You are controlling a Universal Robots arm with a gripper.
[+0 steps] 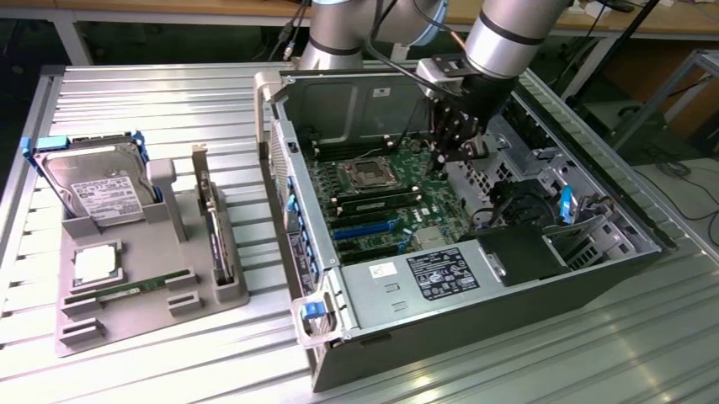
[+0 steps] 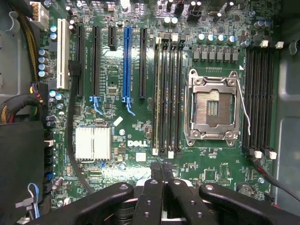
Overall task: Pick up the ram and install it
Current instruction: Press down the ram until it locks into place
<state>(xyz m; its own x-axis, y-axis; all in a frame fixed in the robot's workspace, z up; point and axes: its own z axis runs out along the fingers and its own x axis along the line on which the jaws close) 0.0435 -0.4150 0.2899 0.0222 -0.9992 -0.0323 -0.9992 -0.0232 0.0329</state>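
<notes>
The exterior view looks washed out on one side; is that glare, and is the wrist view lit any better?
Exterior view: glare whitens the ribbed metal table at its left; the open grey computer case lies darker. Wrist view: the green motherboard is evenly lit and sharp.

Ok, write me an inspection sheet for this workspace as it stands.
Surface: ribbed metal table, carrying a grey fixture tray and an open computer case.
Job's things: one ram stick lies flat at the tray's front; the memory slots beside the processor socket are empty except one, which already holds a stick.
Clutter: hard drive, processor chip and upright expansion card in the tray.
Gripper: gripper is inside the case, above the motherboard; it holds nothing.
Cables: black cable crosses the board; black bundle in the case.
Surroundings: other table frames behind; loose cables on the floor at the right.
</notes>
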